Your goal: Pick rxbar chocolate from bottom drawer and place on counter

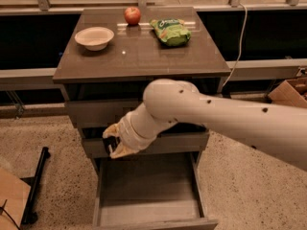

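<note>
While the gripper (114, 142) hangs in front of the middle drawer (187, 142), just above the open bottom drawer (148, 188), its pale fingers (122, 151) pinch a small dark flat thing. I take that to be the rxbar chocolate (110, 145), since no bar shows on the drawer's grey floor. The step in hand looks like the carry up to the desk (144, 61), the glossy top of the cabinet.

To do it well, the arm should draw the bar outward first, because the desk's front edge overhangs the drawers and a straight rise would likely knock the wrapper against it. The pinch should stay firm, as a thin slick wrapper can slide out when the wrist turns. Once above the edge, the bare front half of the desk is the safest landing. It lies well apart from the white bowl (94, 36), the red apple (132, 15) and the green chip bag (170, 31) at the back. The bar should come down flat and touch the surface before release.
</note>
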### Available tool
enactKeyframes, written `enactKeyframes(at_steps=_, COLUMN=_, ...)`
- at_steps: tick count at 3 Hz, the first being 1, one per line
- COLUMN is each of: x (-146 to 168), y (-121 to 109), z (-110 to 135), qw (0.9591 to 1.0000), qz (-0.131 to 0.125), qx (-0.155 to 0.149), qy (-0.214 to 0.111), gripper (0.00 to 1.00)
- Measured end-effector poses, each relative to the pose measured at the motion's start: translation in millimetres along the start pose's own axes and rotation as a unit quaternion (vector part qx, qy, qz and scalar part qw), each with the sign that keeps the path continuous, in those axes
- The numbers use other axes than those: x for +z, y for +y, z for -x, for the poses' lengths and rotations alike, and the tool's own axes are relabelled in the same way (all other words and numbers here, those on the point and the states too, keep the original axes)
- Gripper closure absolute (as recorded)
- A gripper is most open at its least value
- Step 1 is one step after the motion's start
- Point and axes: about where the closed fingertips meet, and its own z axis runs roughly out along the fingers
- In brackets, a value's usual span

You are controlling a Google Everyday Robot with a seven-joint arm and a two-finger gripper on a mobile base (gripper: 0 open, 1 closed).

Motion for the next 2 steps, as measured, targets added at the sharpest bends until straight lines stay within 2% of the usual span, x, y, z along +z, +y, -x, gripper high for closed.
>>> enactKeyframes(at_steps=1, x=-51.7, y=-59.0, z=26.3, qw=0.9972, qz=-0.032, qx=-0.018, qy=0.064, gripper=1.00)
enactKeyframes(at_steps=2, x=-46.1, y=-53.6, z=25.3, qw=0.9978, qz=-0.029, qx=-0.016, qy=0.058, gripper=1.00)
